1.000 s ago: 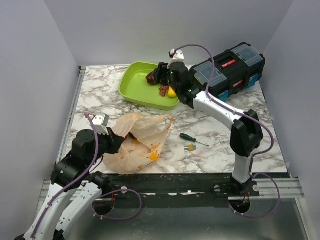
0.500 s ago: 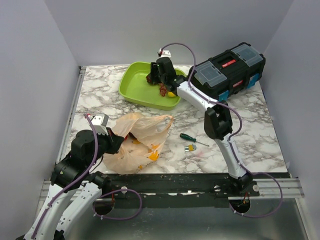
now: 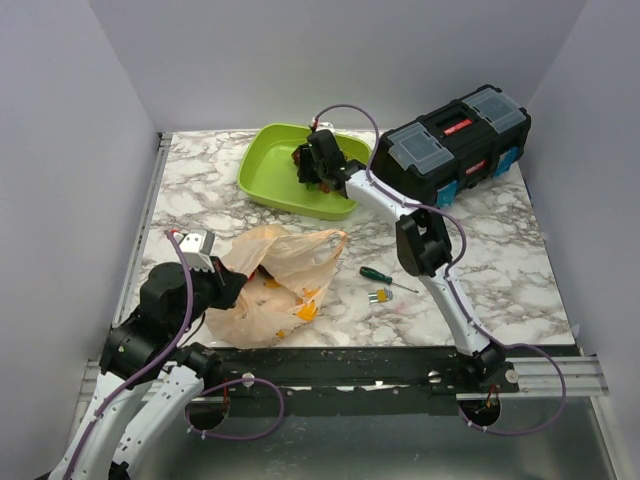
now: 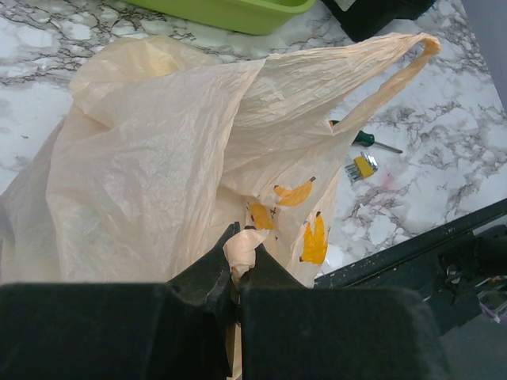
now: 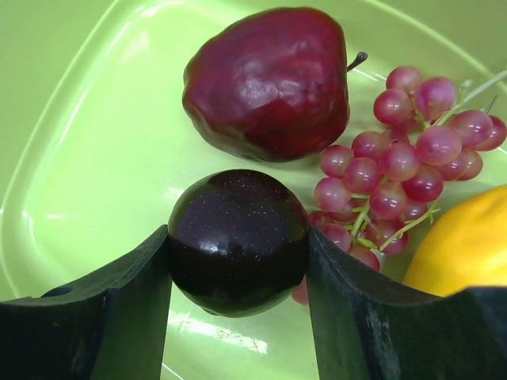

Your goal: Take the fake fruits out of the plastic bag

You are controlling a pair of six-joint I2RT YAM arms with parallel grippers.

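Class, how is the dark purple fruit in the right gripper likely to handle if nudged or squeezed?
The dark purple fruit looks round and smooth, so it would probably roll if nudged. Its glossy skin may be slippery. Undented between the fingers, it seems stiff.

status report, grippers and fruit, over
Left gripper shut on bag. Right gripper shut on dark plum, over green tray beside apple and grapes. Nothing blocking.

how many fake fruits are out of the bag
4: a dark purple one in the right gripper over the green tray; a red apple, a grape bunch and a yellow fruit lying in it. More may be hidden in the plastic bag.
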